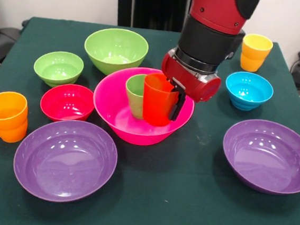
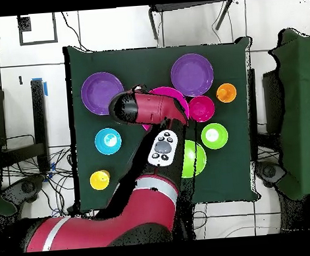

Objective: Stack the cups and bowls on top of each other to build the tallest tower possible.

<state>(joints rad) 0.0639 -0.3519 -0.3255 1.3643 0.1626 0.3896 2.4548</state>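
Observation:
The large hot-pink bowl [image 1: 118, 121] sits mid-table, and a green cup [image 1: 135, 94] stands upright inside it. My gripper [image 1: 168, 97] is shut on a red-orange cup [image 1: 157, 103], with one black finger [image 1: 178, 103] down the cup's right side. This cup is held just right of the green cup, low within the pink bowl; I cannot tell whether it touches the bowl's floor. In the overhead view the arm [image 2: 146, 109] covers the gripper and both cups, leaving only part of the pink bowl [image 2: 175, 94] showing.
Around the pink bowl are a medium light-green bowl [image 1: 116, 48], small light-green bowl [image 1: 58, 67], red bowl [image 1: 67, 102], orange cup [image 1: 5, 115], two purple bowls [image 1: 65, 160] [image 1: 269, 156], blue bowl [image 1: 249, 90] and yellow-orange cup [image 1: 255, 52].

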